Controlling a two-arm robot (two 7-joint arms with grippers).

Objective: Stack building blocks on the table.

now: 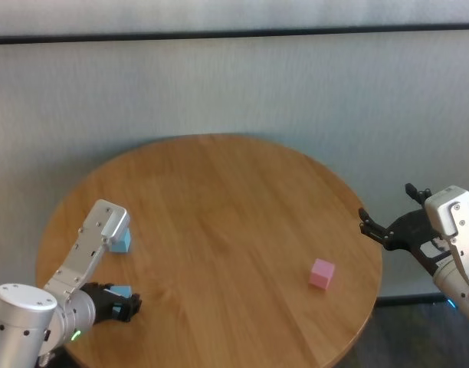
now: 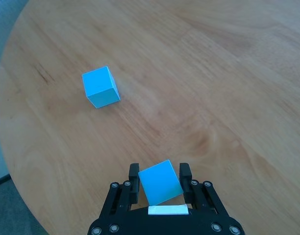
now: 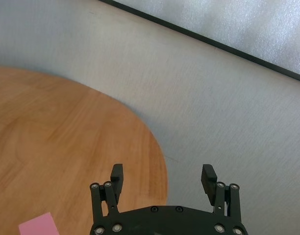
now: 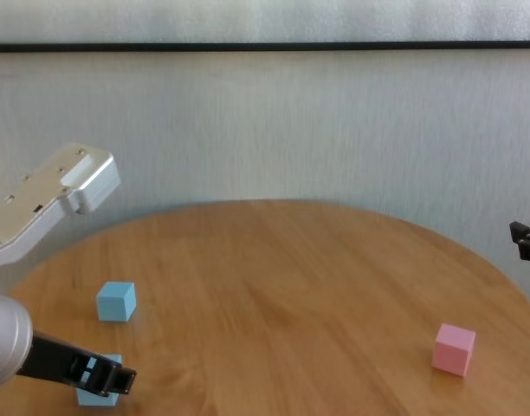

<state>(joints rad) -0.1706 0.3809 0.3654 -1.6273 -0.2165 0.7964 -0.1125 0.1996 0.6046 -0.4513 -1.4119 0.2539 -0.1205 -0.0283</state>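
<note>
A: Left gripper [image 2: 160,183]?
B: Lower left of the head view, fingers [image 2: 135,182] clamped on a light blue block [image 2: 160,182], probably touching the bench [image 2: 199,73].
A: Others?
B: Second blue block [image 2: 101,87] nearby, pink block [image 1: 321,273] lower right; right gripper [image 3: 162,177] wide open, empty.

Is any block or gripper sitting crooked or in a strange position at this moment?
One thing: the light blue block between the left gripper fingers is rotated, gripped askew rather than flat-sided. The other blue block and pink block rest flat on the table. The right gripper is open beyond the table edge.
</note>
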